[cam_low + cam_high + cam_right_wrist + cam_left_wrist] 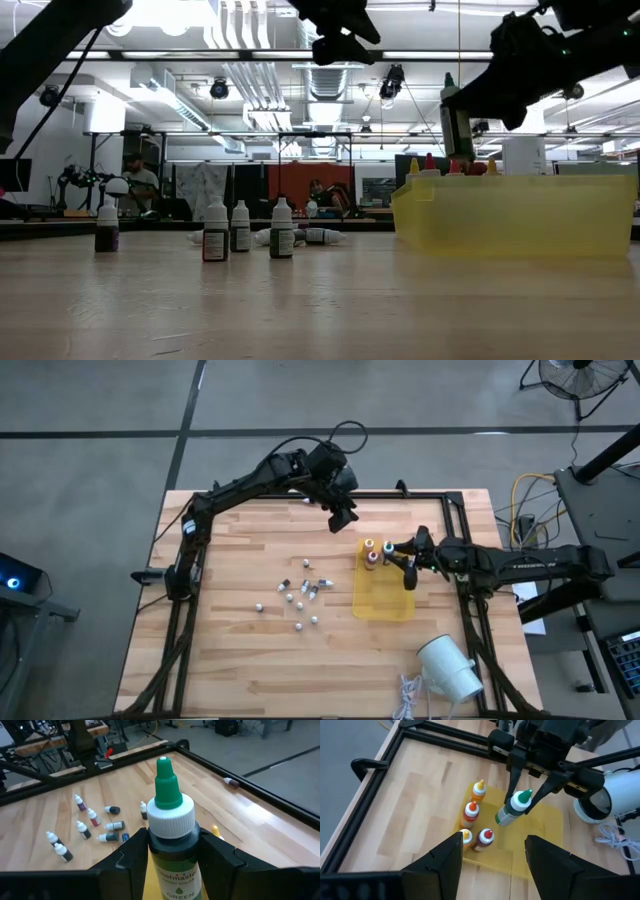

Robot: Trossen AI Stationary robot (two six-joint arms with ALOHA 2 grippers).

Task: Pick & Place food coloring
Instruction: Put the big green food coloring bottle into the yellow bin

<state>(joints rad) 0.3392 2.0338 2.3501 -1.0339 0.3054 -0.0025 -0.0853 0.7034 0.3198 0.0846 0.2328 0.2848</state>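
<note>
- The right gripper, at right of centre in the high view, pinches a green-capped food coloring bottle between its two dark fingers; the right wrist view shows the bottle's white collar, green nozzle and a label reading "GREEN".
- In the left wrist view that bottle hangs tilted above the shallow translucent yellow plastic tray, clear of its floor.
- Four more thumb-sized bottles stand upright in the tray's corner: an orange-capped bottle, a red-orange-capped bottle, a red-capped bottle and a yellow-capped bottle, partly hidden behind a finger of the left arm.
- The left gripper hovers above the upper middle of the wooden tabletop in the high view, holding nothing; its fingers stand spread apart at the bottom of the left wrist view.
- A loose group of tiny whitish vials lies scattered at the centre of the tabletop, left of the tray and well apart from it. In the low view some stand upright with dark contents, such as one vial, and others lie on their sides.
- One more small vial lies alone by the black frame rail in the right wrist view.
- A big white cylinder lies on its side at the lower right of the high view, beside a coiled white cable.
</note>
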